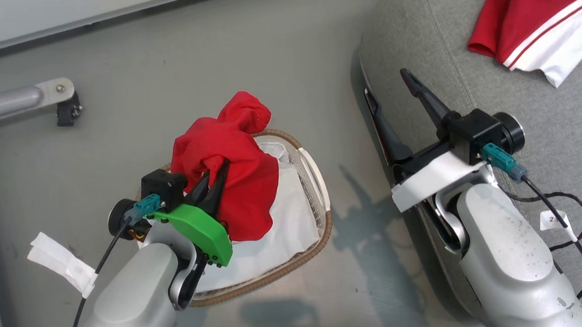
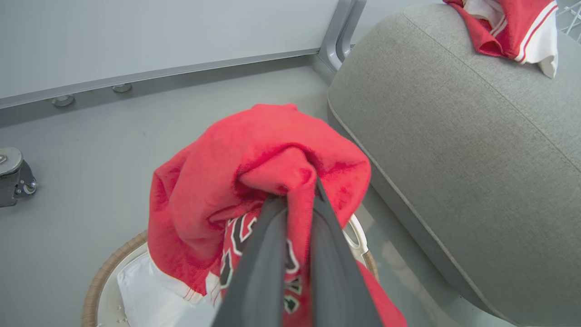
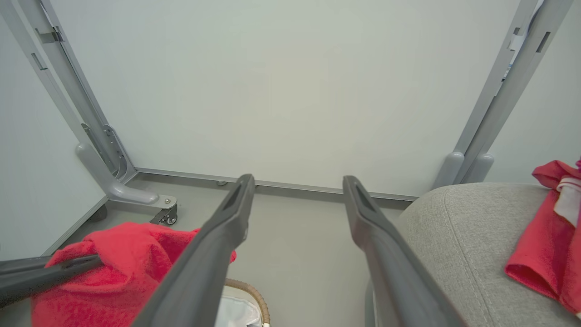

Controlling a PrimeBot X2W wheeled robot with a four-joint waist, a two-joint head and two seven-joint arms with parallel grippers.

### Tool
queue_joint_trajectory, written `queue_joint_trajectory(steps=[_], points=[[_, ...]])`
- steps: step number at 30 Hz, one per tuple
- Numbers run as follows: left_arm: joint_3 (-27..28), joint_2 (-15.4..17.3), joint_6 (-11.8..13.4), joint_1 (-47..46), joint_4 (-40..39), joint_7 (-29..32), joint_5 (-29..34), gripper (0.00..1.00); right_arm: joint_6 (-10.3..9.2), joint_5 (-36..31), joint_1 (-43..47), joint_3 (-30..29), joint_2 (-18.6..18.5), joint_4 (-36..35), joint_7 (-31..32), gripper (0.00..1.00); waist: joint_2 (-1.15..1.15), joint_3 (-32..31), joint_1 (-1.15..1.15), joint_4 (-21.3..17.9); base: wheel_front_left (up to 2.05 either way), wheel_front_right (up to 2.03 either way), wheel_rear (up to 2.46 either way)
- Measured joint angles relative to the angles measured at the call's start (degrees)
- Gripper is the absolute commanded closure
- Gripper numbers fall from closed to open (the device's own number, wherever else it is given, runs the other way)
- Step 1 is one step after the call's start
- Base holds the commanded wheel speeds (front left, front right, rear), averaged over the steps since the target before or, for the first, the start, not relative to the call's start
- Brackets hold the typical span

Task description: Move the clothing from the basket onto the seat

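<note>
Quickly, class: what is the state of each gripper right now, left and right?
Left gripper: closed on the red garment, over the basket.
Right gripper: open, holding nothing, beside the seat.

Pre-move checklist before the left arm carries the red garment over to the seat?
1. Grip: left gripper shut on red garment: ok.
2. Garment clear of basket: cannot tell; its lower folds hang over the basket.
3. white sheet lying in the basket, not lifted along: ok.
4. Bare room on seat beside the garment already there: ok.
5. right gripper open and empty: ok.
6. Carry path clear: cannot tell; the right gripper stands at the seat's near edge, between basket and seat.
</note>
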Motion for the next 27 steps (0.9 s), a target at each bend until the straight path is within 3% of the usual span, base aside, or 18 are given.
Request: queue_joint_trajectory(steps=[17,27], points=[[14.23,-2.34,-0.01,7.33,-15.84,0.00,10.38,1.00,0.00,-1.33,8.55,-0.01,-0.01,4.00,0.00,0.00,0.00,-12.87,0.00,4.22,0.00,0.00,0.00],[18.04,-3.22,-0.01,9.26,-20.78,0.00,13.26,1.00,0.00,-2.00,11.94,3.35,0.00,6.72,0.00,0.00,0.00,-17.09,0.00,5.85,0.00,0.00,0.00]])
